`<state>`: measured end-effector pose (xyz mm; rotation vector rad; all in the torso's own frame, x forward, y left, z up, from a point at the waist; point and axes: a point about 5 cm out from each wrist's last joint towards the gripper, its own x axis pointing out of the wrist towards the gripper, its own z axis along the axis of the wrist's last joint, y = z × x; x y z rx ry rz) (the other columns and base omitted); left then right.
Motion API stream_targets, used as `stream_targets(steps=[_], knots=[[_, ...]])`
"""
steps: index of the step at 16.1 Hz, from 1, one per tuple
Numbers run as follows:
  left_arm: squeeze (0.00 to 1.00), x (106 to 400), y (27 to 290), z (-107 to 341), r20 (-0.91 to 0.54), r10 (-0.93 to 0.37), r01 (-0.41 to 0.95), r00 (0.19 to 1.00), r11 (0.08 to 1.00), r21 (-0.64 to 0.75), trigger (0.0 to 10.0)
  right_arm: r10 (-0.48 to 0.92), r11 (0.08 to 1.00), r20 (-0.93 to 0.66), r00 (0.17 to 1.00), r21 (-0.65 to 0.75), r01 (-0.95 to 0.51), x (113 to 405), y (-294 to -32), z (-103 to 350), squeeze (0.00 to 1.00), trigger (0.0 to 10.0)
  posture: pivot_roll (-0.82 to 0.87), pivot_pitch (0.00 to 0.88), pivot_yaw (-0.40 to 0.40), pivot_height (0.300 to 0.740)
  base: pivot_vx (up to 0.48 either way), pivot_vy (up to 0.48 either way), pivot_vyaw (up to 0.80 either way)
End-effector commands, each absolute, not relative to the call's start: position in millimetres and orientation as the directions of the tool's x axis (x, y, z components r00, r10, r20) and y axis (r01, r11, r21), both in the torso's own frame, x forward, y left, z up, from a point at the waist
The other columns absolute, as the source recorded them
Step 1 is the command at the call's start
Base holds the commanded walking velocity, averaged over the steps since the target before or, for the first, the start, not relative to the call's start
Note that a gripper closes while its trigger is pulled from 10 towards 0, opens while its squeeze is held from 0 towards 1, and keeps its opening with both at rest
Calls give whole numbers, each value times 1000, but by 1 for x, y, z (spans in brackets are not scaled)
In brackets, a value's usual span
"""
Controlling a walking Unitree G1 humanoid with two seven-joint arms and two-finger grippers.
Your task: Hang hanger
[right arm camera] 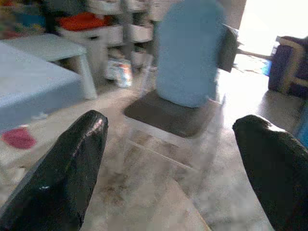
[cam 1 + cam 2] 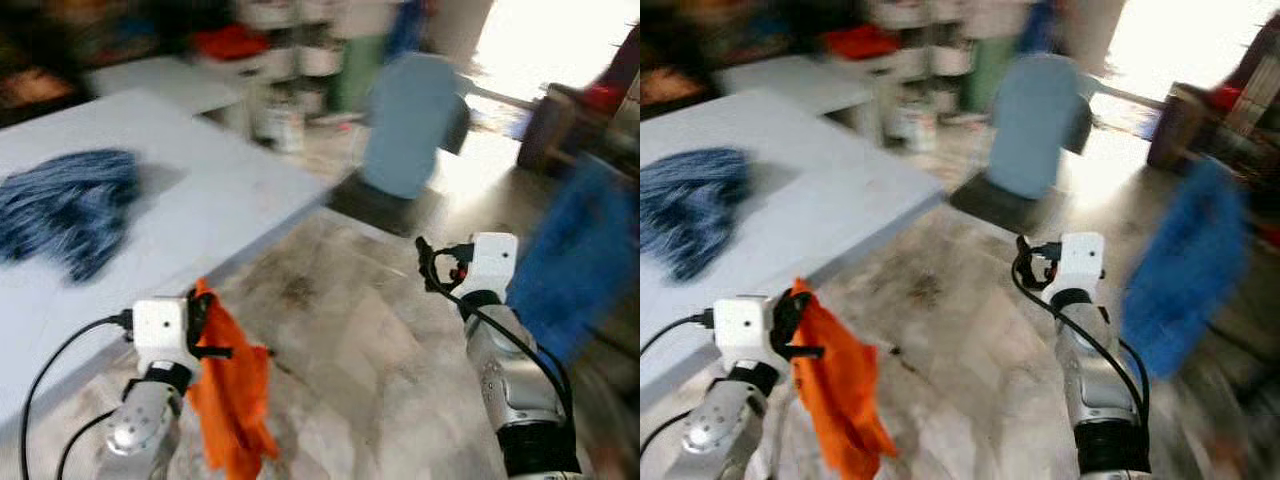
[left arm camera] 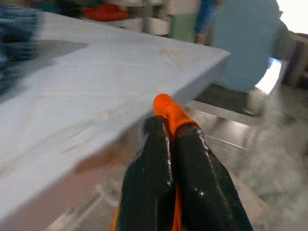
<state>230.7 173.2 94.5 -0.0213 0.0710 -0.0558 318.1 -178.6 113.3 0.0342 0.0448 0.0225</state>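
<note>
Left gripper [image 3: 171, 132] is clenching orange cloth [image 2: 235, 395] beside the bench [image 2: 215, 205]; right gripper [image 1: 173, 159], jaws released, is facing the chair [image 1: 185, 62].

Left end effector [image 2: 208, 330] grips orange cloth [image 2: 235, 400] beside white table [image 2: 200, 200].

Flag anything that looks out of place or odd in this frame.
The task names a hanger, yet the left gripper is shut on an orange cloth dangling above the floor. A blue garment lies crumpled on the table. The right gripper is open, holding nothing. The head views are blurred.
</note>
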Motion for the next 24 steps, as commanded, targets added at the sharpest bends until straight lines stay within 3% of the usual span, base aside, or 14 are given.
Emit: stream_targets(steps=[1,6,24], knots=[[0,235,164,103,-33,-97,95,995,995,-40,10000,-8,1000,-49,999,29,10,317,-188,113,0,10000,-51,0,-9,740,0,0,-800],[0,235,163,103,-35,-100,98,994,994,-37,10000,-7,1000,-47,999,29,8,317,-188,114,0,10000,-53,0,-10,740,0,-78,-719],[0,235,157,103,-17,-138,138,990,990,-6,10000,4,1000,-41,999,25,-3,319,-187,116,0,10000,-65,0,-15,740,0,0,0]])
